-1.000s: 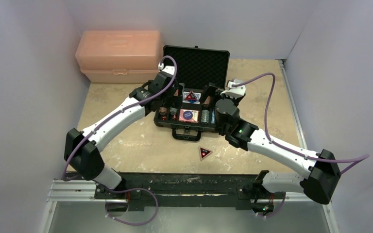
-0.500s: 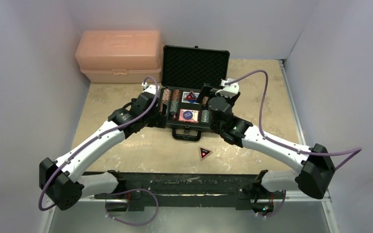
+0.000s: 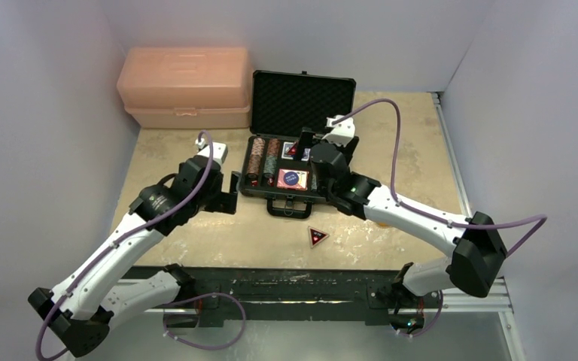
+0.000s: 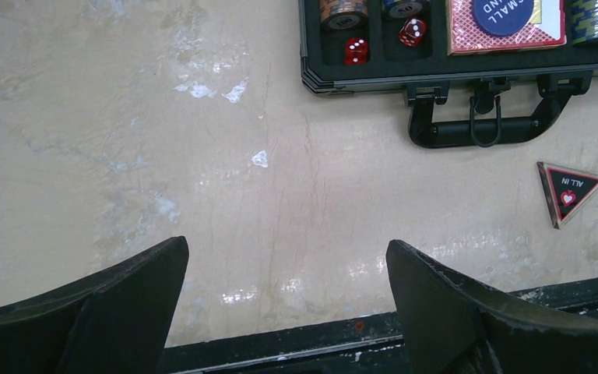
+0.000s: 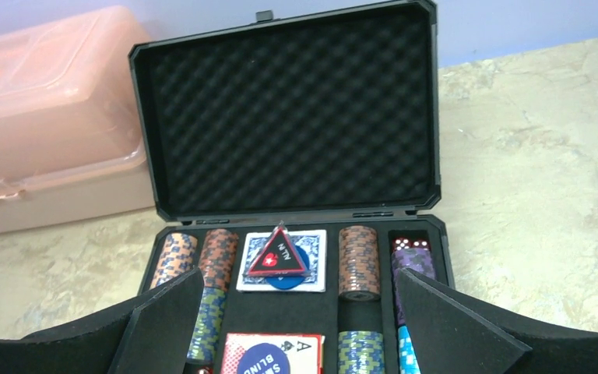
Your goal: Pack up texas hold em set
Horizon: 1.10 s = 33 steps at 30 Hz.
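Observation:
The black case (image 3: 302,101) lies open at the back middle of the table, its foam lid up. Its tray holds chip stacks (image 5: 358,261), a blue deck topped by a red triangular button (image 5: 278,253), a red deck (image 5: 269,354) and red dice (image 4: 356,51). A second triangular button (image 3: 317,237) lies on the table in front of the case handle (image 4: 479,128). My right gripper (image 5: 296,292) hovers open over the tray, nothing between its fingers. My left gripper (image 4: 288,257) stands open over bare table, left of the case's front corner.
A salmon-pink plastic box (image 3: 184,86) stands at the back left, next to the case lid. Walls close the table in on the left, back and right. The black mounting rail (image 3: 293,282) runs along the near edge.
My left arm has drawn back out of the case, leftward and toward the near edge. My right gripper has shifted left over the tray. Both grippers stayed open.

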Available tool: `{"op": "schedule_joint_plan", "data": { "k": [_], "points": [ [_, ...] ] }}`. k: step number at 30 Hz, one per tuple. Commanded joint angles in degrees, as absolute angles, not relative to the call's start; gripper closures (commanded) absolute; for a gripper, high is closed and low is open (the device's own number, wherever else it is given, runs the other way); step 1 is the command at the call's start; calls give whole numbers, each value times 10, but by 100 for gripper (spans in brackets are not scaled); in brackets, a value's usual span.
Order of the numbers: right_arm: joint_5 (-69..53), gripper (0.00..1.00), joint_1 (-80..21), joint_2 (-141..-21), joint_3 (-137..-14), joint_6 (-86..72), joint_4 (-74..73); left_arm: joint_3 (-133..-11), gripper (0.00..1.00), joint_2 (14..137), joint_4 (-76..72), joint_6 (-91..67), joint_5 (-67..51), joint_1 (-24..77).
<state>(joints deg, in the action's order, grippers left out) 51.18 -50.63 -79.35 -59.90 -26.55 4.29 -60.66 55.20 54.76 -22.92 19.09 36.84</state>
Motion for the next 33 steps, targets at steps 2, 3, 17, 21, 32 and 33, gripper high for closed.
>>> {"op": "schedule_joint_plan", "data": {
  "k": [2, 3, 17, 21, 32, 33],
  "points": [
    [478, 1, -509, -792, -633, -247, 36, -583, 1, 516, 548, -190, 211, 370],
    [477, 1, -509, -793, -640, -249, 26, -576, 1, 511, 542, -189, 207, 370],
    [414, 1, -509, -723, -627, -319, -158, -550, 1, 483, 532, -180, 171, 370],
    [370, 1, -509, -680, -596, -336, -184, -551, 1, 480, 536, -181, 170, 370],
    [244, 1, -509, -674, -583, -385, -278, -549, 1, 468, 539, -172, 180, 371],
    [238, 1, -509, -677, -580, -389, -288, -549, 1, 466, 540, -172, 183, 371]
  ]
}}
